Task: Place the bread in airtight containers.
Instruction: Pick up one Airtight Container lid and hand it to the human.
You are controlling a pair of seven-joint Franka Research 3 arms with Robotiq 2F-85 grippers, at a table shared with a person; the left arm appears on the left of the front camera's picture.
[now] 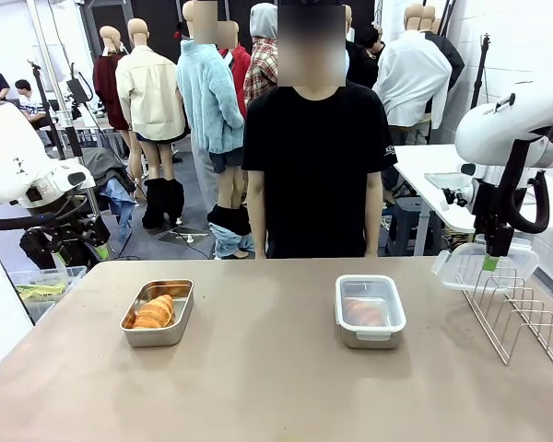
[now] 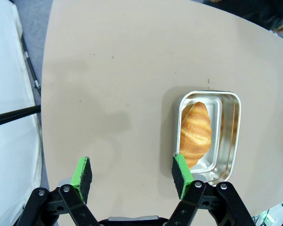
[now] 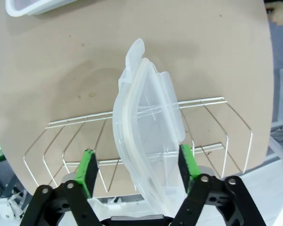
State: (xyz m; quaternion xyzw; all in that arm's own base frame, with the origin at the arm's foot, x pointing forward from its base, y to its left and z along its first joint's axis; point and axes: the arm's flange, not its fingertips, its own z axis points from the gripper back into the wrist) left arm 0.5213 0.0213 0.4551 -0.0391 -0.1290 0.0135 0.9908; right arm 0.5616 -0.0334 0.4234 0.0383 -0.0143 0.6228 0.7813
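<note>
Fingers spread on both grippers, one lid between the right pair.
Left gripper (image 2: 132,176) hangs open above the table (image 2: 113,75), beside the open tin (image 1: 158,313) holding a croissant (image 1: 154,312). The lidded tin (image 1: 370,311) holds another. Right gripper (image 3: 137,168) straddles a clear lid (image 3: 148,141) standing in the wire rack (image 3: 75,141); pads not touching it.

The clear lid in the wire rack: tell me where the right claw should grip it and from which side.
Grip the clear lid across its thin rim, coming straight down from above. It stands on edge in the wire rack, upper edge free, and the right claw already straddles it with a pad on each face.
</note>
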